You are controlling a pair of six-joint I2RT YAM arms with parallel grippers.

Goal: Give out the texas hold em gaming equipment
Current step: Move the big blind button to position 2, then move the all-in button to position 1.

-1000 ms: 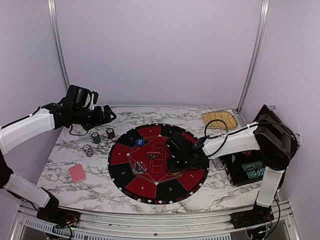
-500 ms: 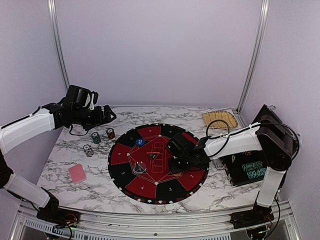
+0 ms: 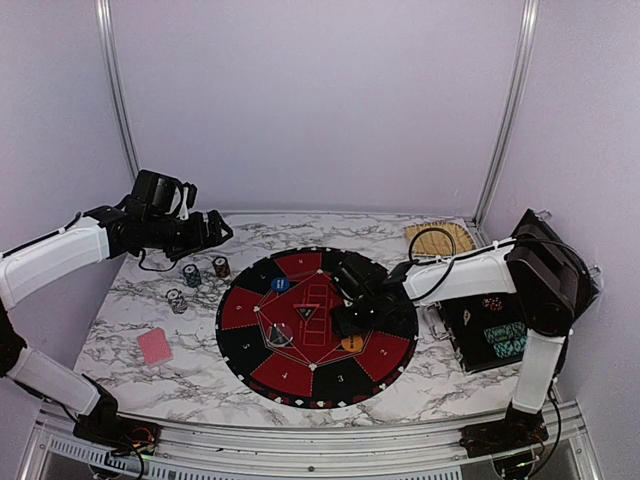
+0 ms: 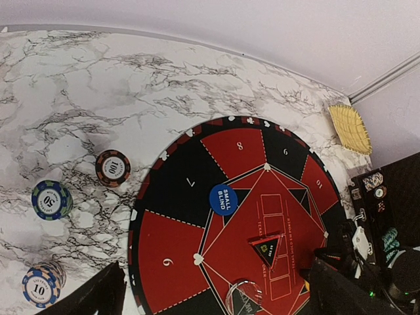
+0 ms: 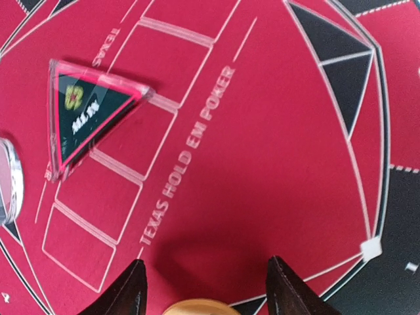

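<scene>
right end effector (image 5: 205, 260), orange button (image 5: 193, 307) just beneath

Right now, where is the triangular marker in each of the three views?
Top external: the triangular marker lies at the mat's red centre.
Left wrist: lower middle, right of centre.
Right wrist: upper left.
Shared landmark: the clear round button close beside it.

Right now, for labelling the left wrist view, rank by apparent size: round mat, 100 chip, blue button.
1. round mat, by far.
2-3. 100 chip and blue button look nearly alike; I won't rank them.
</scene>
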